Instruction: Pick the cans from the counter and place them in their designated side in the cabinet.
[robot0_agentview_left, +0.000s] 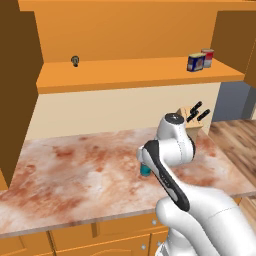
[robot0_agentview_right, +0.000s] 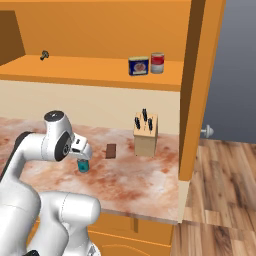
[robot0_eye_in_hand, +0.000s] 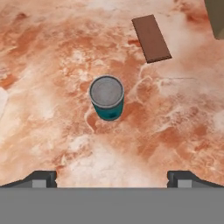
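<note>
A teal can (robot0_eye_in_hand: 106, 97) with a silver top stands upright on the marbled counter (robot0_agentview_left: 75, 170). My gripper (robot0_eye_in_hand: 112, 179) hangs above it, open, with nothing between its fingertips (robot0_eye_in_hand: 43, 178). From the right base camera the teal can (robot0_agentview_right: 83, 166) shows just under my hand; from the left base camera the arm half hides the can (robot0_agentview_left: 145, 171). The dark blue can (robot0_agentview_left: 196, 62) with a yellow label stands on the right part of the cabinet (robot0_agentview_left: 125, 75) shelf, seen on the other side as the blue can (robot0_agentview_right: 138, 65).
A red-and-grey can (robot0_agentview_right: 157, 63) stands beside the blue one. A flat brown block (robot0_eye_in_hand: 151, 38) lies beyond the teal can, and a knife block (robot0_agentview_right: 145, 135) stands further right. A small dark object (robot0_agentview_left: 75, 61) sits on the shelf's left. Dark cabinet doors flank the shelf.
</note>
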